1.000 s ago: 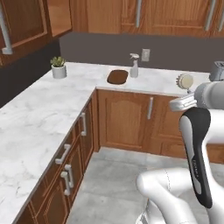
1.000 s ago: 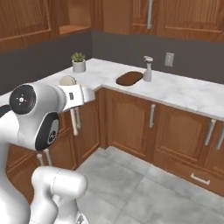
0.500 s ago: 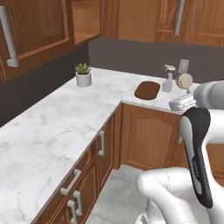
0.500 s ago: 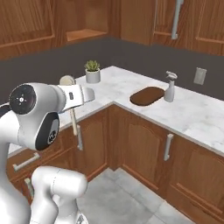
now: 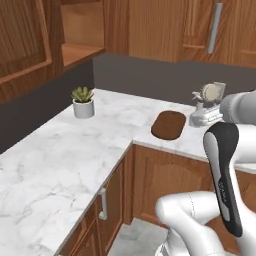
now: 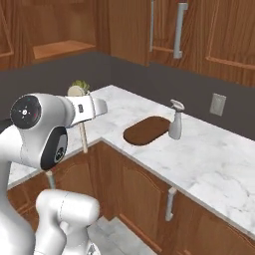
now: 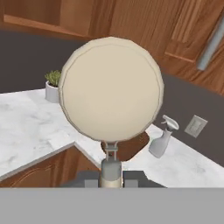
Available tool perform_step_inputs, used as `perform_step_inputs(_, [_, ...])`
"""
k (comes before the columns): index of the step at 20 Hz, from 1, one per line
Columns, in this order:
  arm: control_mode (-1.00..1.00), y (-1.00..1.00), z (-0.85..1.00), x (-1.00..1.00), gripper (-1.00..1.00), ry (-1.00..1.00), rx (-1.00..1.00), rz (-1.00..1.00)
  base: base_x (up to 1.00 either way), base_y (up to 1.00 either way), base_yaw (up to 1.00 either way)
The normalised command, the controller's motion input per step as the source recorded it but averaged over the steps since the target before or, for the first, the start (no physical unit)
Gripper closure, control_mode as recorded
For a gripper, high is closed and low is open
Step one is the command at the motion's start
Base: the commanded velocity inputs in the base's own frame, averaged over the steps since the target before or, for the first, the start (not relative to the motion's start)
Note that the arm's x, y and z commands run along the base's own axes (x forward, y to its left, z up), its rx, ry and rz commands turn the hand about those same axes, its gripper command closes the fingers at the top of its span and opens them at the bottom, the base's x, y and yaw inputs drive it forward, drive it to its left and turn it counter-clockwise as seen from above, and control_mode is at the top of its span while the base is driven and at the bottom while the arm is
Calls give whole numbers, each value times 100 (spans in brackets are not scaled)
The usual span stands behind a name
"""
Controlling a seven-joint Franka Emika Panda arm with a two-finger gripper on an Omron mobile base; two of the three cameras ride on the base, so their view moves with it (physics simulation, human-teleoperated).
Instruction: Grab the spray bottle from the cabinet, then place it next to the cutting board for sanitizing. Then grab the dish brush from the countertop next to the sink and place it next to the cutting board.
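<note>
Cream dish brush [image 7: 111, 89] clamped in gripper [image 7: 111, 178] | head hides cutting board [image 7: 127, 146] | fingertips barely visible

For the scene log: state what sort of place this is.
A rendered home kitchen, most likely: an L-shaped white marble countertop, reddish-brown wooden wall cabinets, and a cutting board with a spray bottle beside it.

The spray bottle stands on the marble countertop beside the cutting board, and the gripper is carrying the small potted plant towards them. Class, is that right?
Not quite. The gripper carries the dish brush, as the hand view shows; the potted plant sits on the countertop. The spray bottle does stand beside the cutting board.
</note>
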Motion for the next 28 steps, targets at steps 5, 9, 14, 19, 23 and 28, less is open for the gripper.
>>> perform_step_inputs(5, [100, 0, 0, 0, 100, 0, 0, 0, 100, 0, 0])
perform_step_inputs(9, [100, 0, 0, 0, 100, 0, 0, 0, 96, 6, 0])
perform_step_inputs(14, [100, 0, 0, 0, 100, 0, 0, 0, 57, 10, -10])
perform_step_inputs(19, [100, 0, 0, 0, 100, 0, 0, 0, 63, -1, -26])
perform_step_inputs(23, [100, 0, 0, 0, 100, 0, 0, 0, 58, -1, -32])
perform_step_inputs(28, [100, 0, 0, 0, 100, 0, 0, 0, 37, 0, -42])
